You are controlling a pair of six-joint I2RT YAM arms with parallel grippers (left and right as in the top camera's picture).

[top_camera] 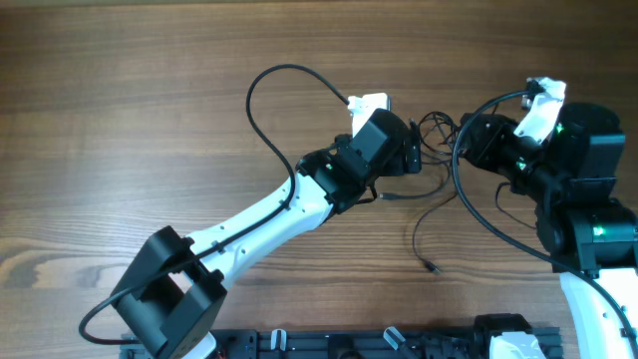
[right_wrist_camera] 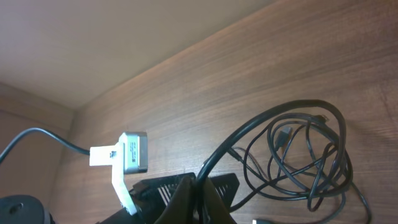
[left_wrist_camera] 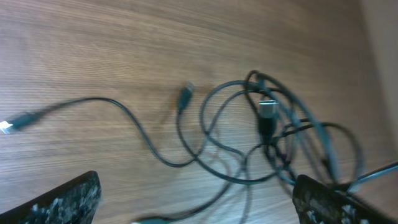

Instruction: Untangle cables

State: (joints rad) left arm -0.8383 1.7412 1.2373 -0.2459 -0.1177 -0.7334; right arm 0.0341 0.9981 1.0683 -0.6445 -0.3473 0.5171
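Observation:
The cables [top_camera: 437, 130] are thin black cords in a knotted bundle between my two grippers. One loose strand [top_camera: 424, 234] trails toward the near edge and ends in a small plug. In the left wrist view the bundle [left_wrist_camera: 267, 134] lies just ahead and to the right. A strand [left_wrist_camera: 118, 112] runs off left to a plug. My left gripper [left_wrist_camera: 196, 182] [top_camera: 413, 155] hangs open over the cords, holding nothing. My right gripper [right_wrist_camera: 196, 190] [top_camera: 462, 142] is shut beside the bundle [right_wrist_camera: 298, 158]. I see a thin cord in its pinch. The cord runs over the fingers.
The wooden table [top_camera: 150, 100] runs out to the left and back. The left arm's thicker wire [top_camera: 269, 90] arcs up behind its white camera mount [top_camera: 369, 102]. The right arm's wire [top_camera: 478, 214] loops down across the table. A black rail [top_camera: 379, 344] lines the near edge.

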